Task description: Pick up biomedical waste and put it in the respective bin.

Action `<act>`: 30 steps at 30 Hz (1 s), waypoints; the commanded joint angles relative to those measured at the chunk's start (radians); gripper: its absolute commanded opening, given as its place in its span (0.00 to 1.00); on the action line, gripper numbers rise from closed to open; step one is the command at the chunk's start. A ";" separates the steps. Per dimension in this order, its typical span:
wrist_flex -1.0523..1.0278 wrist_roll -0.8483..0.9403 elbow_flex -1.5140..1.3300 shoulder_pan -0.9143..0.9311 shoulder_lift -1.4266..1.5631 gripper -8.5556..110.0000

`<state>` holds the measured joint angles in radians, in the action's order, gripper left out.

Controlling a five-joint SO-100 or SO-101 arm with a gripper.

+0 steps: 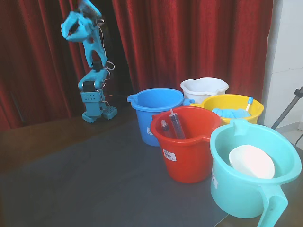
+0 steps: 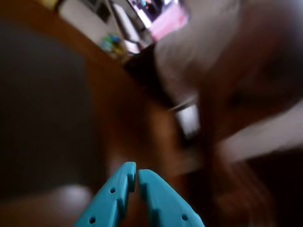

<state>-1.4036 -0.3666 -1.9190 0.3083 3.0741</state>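
**Arm raised, jaws empty, waste out of sight**

In the fixed view we see, at upper left, the arm (image 1: pixel 90 61) stretched high over its base. At centre right stand the blue bucket (image 1: pixel 156 111), red bucket (image 1: pixel 187 144) and, lower right, teal bucket (image 1: pixel 253 170). In the wrist view the gripper (image 2: pixel 137 172) sits bottom centre, fingers pressed nearly together, pinching nothing. We cannot locate the slim waste stick in either view. Risk: descending blind through this blurred wrist view may miss it.
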 commanded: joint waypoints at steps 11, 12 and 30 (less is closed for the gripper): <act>-0.132 0.325 -0.451 -0.371 0.064 0.07; -0.107 0.296 -0.525 -0.371 0.063 0.07; 0.121 0.288 -1.015 -0.207 0.061 0.07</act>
<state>-1.2241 -0.0598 -2.9406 0.0414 3.1309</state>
